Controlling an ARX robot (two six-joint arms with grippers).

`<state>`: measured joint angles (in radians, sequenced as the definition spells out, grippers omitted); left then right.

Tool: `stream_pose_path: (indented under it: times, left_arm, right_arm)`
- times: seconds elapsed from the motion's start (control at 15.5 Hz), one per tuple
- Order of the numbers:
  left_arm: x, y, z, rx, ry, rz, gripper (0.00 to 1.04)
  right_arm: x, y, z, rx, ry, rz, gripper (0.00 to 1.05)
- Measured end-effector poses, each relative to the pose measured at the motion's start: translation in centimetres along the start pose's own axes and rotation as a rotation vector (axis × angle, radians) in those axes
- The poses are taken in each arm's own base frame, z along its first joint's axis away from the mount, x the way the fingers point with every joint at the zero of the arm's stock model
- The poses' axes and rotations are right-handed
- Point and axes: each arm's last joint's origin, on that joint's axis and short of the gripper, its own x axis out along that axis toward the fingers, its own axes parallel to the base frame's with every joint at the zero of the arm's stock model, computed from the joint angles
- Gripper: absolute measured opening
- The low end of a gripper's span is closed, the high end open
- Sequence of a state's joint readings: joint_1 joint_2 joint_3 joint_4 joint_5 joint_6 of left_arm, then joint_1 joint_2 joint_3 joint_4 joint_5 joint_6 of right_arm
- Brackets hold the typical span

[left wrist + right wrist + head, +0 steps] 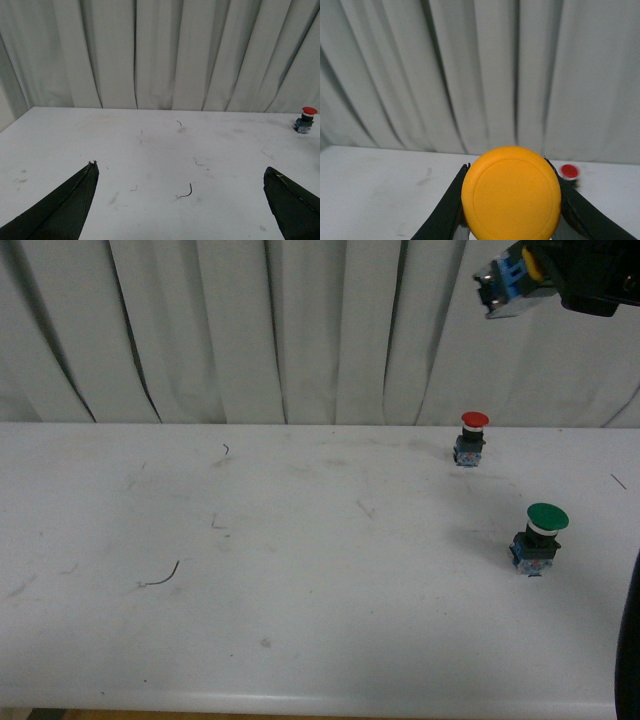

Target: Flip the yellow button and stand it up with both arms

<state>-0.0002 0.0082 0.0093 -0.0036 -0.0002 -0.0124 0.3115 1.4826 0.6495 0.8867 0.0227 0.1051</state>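
**Mid-air with yellow button: lower it to stand**

Gripping yellow button [512,280] with right gripper [512,210], high above far right of table [300,570], cap toward the wrist, contact block pointing left. Holding left gripper [180,169] spread wide and empty, out of front view. Probably lowering next: bring right down to the table, stand the button, only then release right. Use the bare room just right of red button for standing it. Stay off red button [473,437] and green button [540,538] at right, and off the near edge.
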Motion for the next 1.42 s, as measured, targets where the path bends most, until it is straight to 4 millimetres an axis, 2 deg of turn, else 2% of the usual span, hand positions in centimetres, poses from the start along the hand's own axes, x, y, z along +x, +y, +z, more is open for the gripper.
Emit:
stream_pose_path:
  times: [0.19, 0.39, 0.45, 0.65, 0.77, 0.97, 1.42]
  left_arm:
    - [0.0, 0.0, 0.0, 0.000, 0.000, 0.000, 0.98]
    - [0.0, 0.0, 0.0, 0.000, 0.000, 0.000, 0.98]
    - [0.0, 0.0, 0.0, 0.000, 0.000, 0.000, 0.98]
    - [0.0, 0.0, 0.0, 0.000, 0.000, 0.000, 0.98]
    - [0.0, 0.0, 0.0, 0.000, 0.000, 0.000, 0.98]
    - [0.0, 0.0, 0.0, 0.000, 0.000, 0.000, 0.98]
    - [0.0, 0.0, 0.0, 0.000, 0.000, 0.000, 0.98]
  right_arm:
    - [0.4, -2.0, 0.3, -0.190, 0.028, -0.186, 0.36]
    - [2.0, -3.9, 0.0, -0.221, 0.102, -0.288, 0.36]
    - [2.9, -4.7, -0.4, -0.213, 0.144, -0.309, 0.36]
    - [6.5, -6.9, -3.2, -0.150, 0.332, -0.392, 0.36]
    - [8.1, -7.7, -4.3, -0.097, 0.408, -0.417, 0.36]
    - [11.6, -8.4, -6.1, 0.030, 0.527, -0.455, 0.36]
    - [17.4, -9.1, -9.0, 0.083, 0.632, -0.505, 0.36]
